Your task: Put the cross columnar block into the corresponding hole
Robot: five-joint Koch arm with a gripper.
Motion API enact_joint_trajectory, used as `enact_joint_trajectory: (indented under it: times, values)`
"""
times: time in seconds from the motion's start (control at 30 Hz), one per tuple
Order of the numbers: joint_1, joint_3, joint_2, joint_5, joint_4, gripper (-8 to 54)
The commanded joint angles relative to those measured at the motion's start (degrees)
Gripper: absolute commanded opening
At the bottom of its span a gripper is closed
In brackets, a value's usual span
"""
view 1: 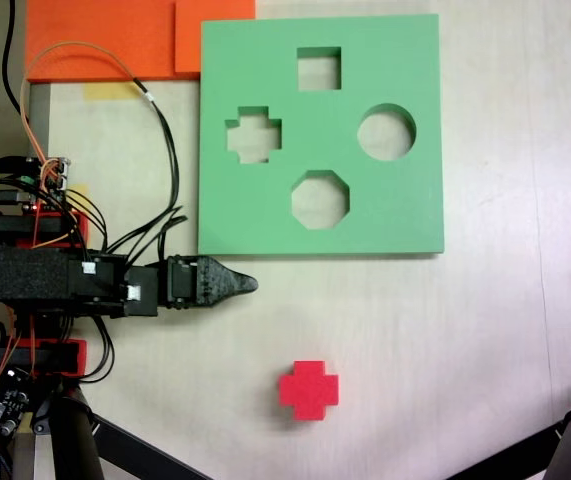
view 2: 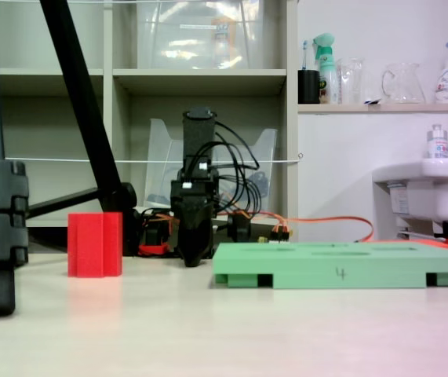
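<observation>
From above, the board [view 1: 320,135] shows four cutouts, all empty; the cross hole [view 1: 253,135] sits at its 9 o'clock. The low side view shows the board's edge marked "4" and the red block [view 2: 95,244] standing upright, long axis vertical. Seen from above, the block [view 1: 309,389] rests on the desk [view 1: 445,350] at 5 o'clock from the gripper [view 1: 249,283], well apart. The gripper's jaws taper toward the tip, slightly open on nothing.
</observation>
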Motion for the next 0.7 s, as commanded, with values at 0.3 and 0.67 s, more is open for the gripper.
enact_joint_trajectory:
  times: [0.3, 0.67]
  values:
    - [-0.44, 4.31, 4.39, 0.35, 2.29, 33.8]
    - [0.97, 4.04, 4.39, 27.25, 0.88, 34.0]
